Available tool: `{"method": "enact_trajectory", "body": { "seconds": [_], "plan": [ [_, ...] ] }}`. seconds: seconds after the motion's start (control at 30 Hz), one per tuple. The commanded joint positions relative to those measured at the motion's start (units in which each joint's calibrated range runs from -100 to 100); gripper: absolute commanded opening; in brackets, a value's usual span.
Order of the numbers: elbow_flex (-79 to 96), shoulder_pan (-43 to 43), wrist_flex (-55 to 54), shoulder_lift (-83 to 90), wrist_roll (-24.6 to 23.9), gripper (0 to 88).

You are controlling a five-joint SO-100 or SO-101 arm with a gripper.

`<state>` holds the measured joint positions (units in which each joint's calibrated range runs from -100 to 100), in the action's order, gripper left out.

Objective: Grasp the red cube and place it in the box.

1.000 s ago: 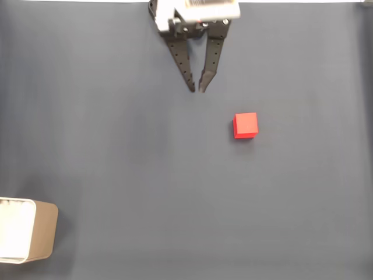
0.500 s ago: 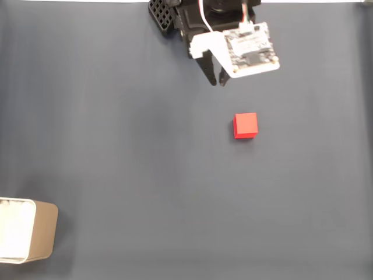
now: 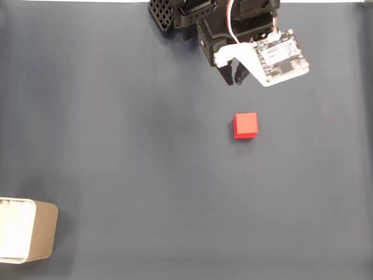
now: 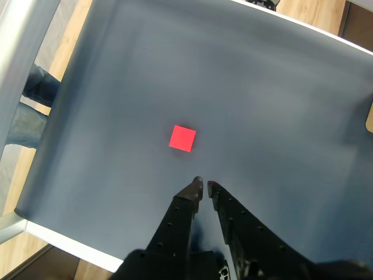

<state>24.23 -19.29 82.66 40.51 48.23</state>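
Note:
The red cube (image 3: 245, 125) lies on the dark grey mat right of centre in the fixed view, and in the wrist view the red cube (image 4: 182, 138) sits just ahead of the fingers. My gripper (image 3: 233, 78) hangs above the mat near the top edge, a short way up and left of the cube, not touching it. Its black fingers (image 4: 175, 221) are nearly together with nothing between them, and the gripper (image 4: 205, 184) points toward the cube. The beige box (image 3: 41, 230) with a white inside stands at the lower left corner; a sliver of the box (image 4: 369, 116) shows at the right edge.
A white circuit board (image 3: 281, 59) on the wrist covers most of the fingers from above. In the wrist view a metal post (image 4: 23, 52) and a person's jeans leg (image 4: 26, 119) stand beyond the mat's left edge, over a wooden floor.
The arm has swung right and tipped downward, so the wrist board now hides most of the fingers. Cube and box have stayed in place.

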Motion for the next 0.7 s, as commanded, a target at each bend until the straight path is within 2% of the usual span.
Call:
{"method": "enact_trajectory", "body": {
  "seconds": [0.0, 0.23, 0.67],
  "plan": [
    [-1.5, -0.9, -2.3, 0.0, 1.1, 0.2],
    [3.4, -1.1, -6.7, 2.0, 3.1, 0.4],
    [18.3, -0.8, -18.1, 9.8, 5.6, 16.9]
  ]
}}
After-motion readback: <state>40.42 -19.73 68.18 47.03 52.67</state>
